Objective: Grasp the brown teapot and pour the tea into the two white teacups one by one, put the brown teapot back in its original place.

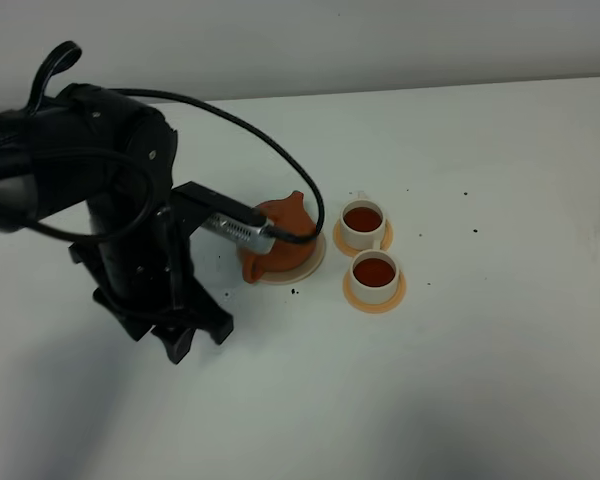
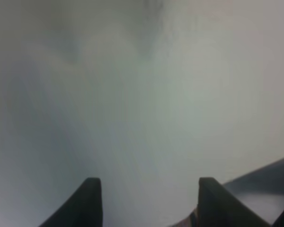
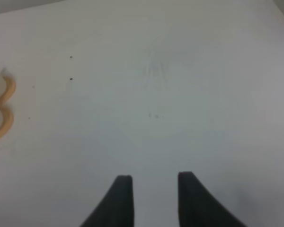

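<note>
The brown teapot (image 1: 283, 222) rests on the cream saucer, its original place (image 1: 310, 262), partly hidden behind the left arm's wrist camera and cable. To its right stand the two white teacups (image 1: 362, 222) (image 1: 374, 272), both holding dark tea, each on an orange coaster. My left gripper (image 1: 192, 338) (image 2: 150, 180) hangs open over bare table to the front left of the teapot, holding nothing. My right gripper (image 3: 155, 177) is out of the high view. In its wrist view the fingers stand a little apart over bare table, with the coasters' edges (image 3: 7, 91) far off at the side.
The white table (image 1: 480, 380) carries a few dark specks near the saucer and the cups. The bulky black left arm (image 1: 90, 180) leans over the table's left side. A pale wall runs along the back.
</note>
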Tool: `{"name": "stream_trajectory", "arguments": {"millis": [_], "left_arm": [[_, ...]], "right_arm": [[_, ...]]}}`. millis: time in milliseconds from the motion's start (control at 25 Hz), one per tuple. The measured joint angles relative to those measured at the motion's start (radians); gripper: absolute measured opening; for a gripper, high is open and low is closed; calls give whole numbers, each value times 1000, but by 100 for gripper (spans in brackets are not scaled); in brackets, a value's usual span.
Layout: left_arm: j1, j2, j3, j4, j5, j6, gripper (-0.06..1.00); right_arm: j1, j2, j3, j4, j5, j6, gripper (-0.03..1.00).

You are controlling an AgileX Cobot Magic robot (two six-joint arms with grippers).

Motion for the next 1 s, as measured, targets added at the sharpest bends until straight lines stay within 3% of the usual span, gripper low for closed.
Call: {"name": "stream_trajectory", "arguments": {"millis": [520,720,1000], "left_arm": [[0,-450,541,0,-123,0,45],[0,-615,651,0,-115,0,45],[0,-840,673,0,-92,0,45]], "right_arm": [[0,0,0,0,0,0,24],[0,0,0,0,0,0,24],[0,0,0,0,0,0,24]]}}
